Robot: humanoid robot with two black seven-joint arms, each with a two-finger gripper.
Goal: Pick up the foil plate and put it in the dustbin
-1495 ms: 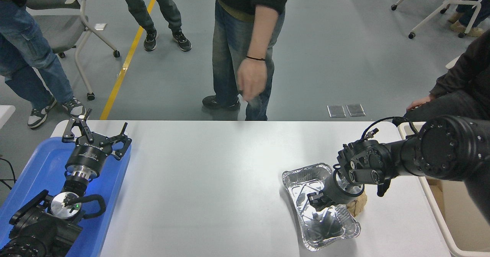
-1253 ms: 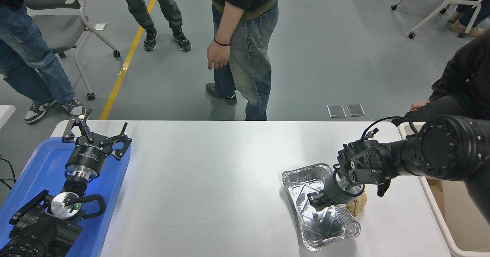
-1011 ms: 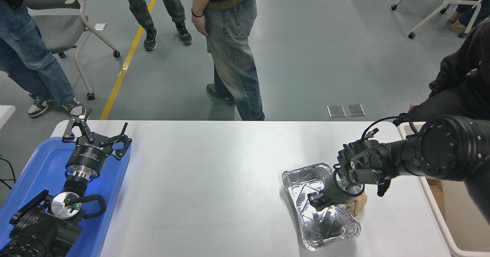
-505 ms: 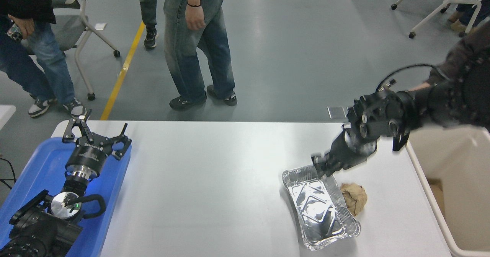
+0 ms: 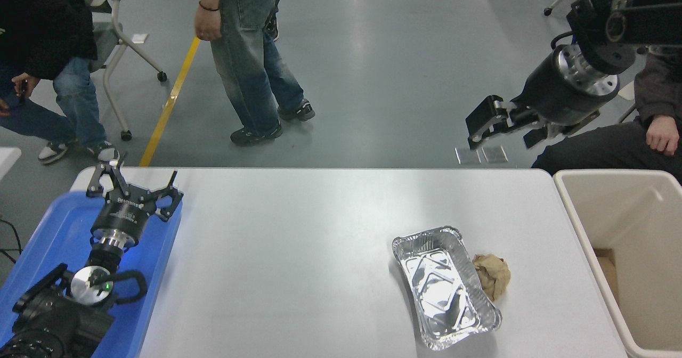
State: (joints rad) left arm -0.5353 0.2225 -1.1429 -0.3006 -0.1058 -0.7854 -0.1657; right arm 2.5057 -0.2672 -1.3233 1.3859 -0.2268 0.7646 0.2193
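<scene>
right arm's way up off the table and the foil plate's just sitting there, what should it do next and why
Probably bring the right gripper back down over the foil plate and take its rim. Its fingers are open and hold nothing, raised well above the table's far edge, while the plate lies flat on the table beside the brown paper ball, not in the dustbin.

A single head view looks forward and down from high on the robot's side, taking in the whole white table (image 5: 298, 251) at middling range and the grey floor beyond its far edge.
</scene>
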